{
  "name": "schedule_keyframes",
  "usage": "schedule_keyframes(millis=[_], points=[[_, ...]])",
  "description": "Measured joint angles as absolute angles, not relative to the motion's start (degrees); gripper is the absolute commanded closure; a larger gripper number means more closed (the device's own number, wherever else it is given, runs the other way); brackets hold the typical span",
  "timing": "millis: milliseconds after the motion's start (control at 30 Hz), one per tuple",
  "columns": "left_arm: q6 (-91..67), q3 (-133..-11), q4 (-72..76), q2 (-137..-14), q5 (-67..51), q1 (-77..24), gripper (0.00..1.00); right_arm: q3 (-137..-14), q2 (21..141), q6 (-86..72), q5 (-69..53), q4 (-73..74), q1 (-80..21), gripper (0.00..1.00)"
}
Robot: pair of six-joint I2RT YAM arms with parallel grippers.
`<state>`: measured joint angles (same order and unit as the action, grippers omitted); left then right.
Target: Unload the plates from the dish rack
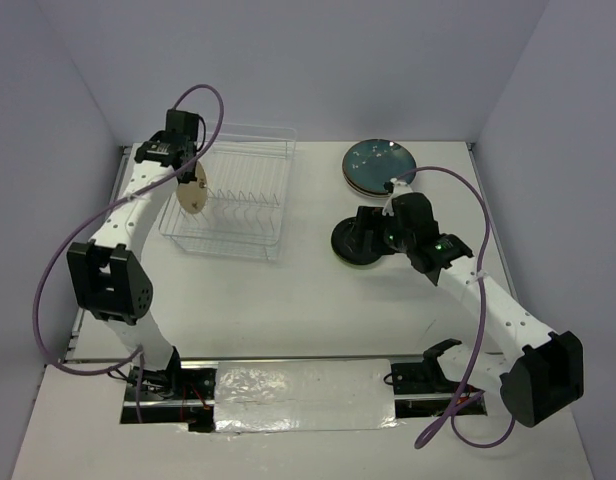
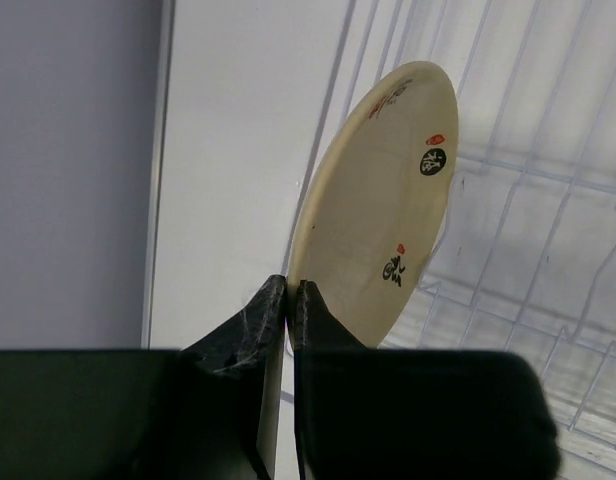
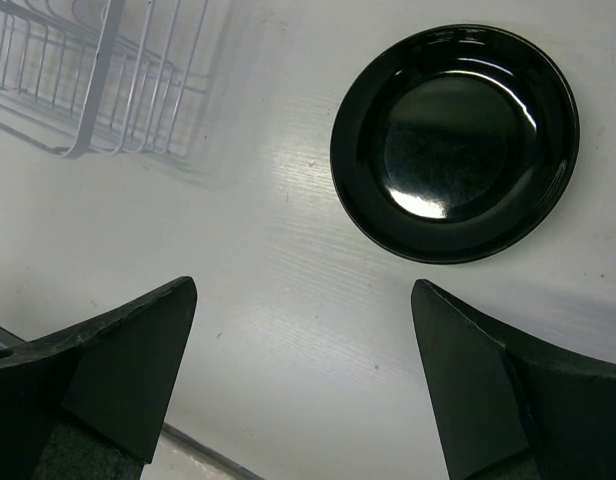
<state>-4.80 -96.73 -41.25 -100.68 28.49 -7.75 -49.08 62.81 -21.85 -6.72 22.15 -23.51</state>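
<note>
My left gripper (image 1: 185, 165) is shut on the rim of the small tan plate (image 1: 193, 191) and holds it on edge over the left end of the dish rack (image 1: 231, 247). In the left wrist view the fingers (image 2: 290, 292) pinch the lower rim of the tan plate (image 2: 383, 210), with the rack wires (image 2: 548, 200) behind it. No other plate shows in the rack. My right gripper (image 1: 366, 236) is open and empty above a dark glossy plate (image 1: 346, 252) lying flat on the table. That plate (image 3: 453, 140) lies ahead of the open right gripper (image 3: 303, 300).
A stack of plates (image 1: 376, 165) with a dark teal one on top sits at the back right. The rack's near corner (image 3: 98, 90) shows in the right wrist view. Walls enclose the table on the left, back and right.
</note>
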Motion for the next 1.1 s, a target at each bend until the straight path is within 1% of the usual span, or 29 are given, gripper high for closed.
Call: schedule_keyframes(millis=[167, 200, 300, 433, 567, 700, 900, 967, 1000, 1067, 1100], points=[[-4.99, -96.79, -40.58, -94.83, 28.73, -8.25, 1.0, -49.06, 62.67, -22.48, -6.92, 21.98, -23.79, 0.04], [-5.3, -96.84, -40.69, -93.73, 28.47, -8.47, 1.0, -48.93, 62.39, -22.74, -7.4, 21.58, -23.81, 0.01], [-7.66, -96.86, -40.97, -89.95, 23.81, -8.84, 1.0, -46.46, 59.94, -23.73, -11.11, 17.02, -23.86, 0.0], [-11.6, -95.0, -39.51, -82.96, 10.22, -9.15, 1.0, -41.87, 56.82, -26.65, -22.5, 5.8, -23.88, 0.0], [-16.58, -85.8, -34.06, -73.6, -6.13, -9.72, 1.0, -39.92, 56.8, -31.14, -30.09, -6.13, -24.03, 0.0], [-19.94, -75.24, -29.28, -67.92, -17.87, -10.94, 1.0, -40.6, 57.76, -33.61, -32.73, -12.01, -24.53, 0.0], [-24.29, -62.08, -22.28, -66.06, -30.17, -11.57, 1.0, -41.8, 62.7, -34.7, -32.32, -13.54, -25.67, 0.02], [-25.85, -59.33, -20.27, -65.8, -33.67, -11.57, 1.0, -42.59, 64.66, -34.61, -30.94, -12.29, -26.06, 0.06], [-26.65, -58.24, -18.92, -65.73, -35.46, -11.6, 1.0, -42.96, 65.63, -34.54, -30.5, -11.97, -26.17, 0.18], [-27.59, -57.58, -17.34, -65.73, -37.54, -11.75, 1.0, -43.29, 67.33, -34.48, -30.3, -11.9, -26.28, 0.38], [-27.88, -57.56, -16.51, -65.73, -38.28, -11.81, 1.0, -43.29, 68.25, -34.89, -30.83, -12.25, -26.35, 0.54]])
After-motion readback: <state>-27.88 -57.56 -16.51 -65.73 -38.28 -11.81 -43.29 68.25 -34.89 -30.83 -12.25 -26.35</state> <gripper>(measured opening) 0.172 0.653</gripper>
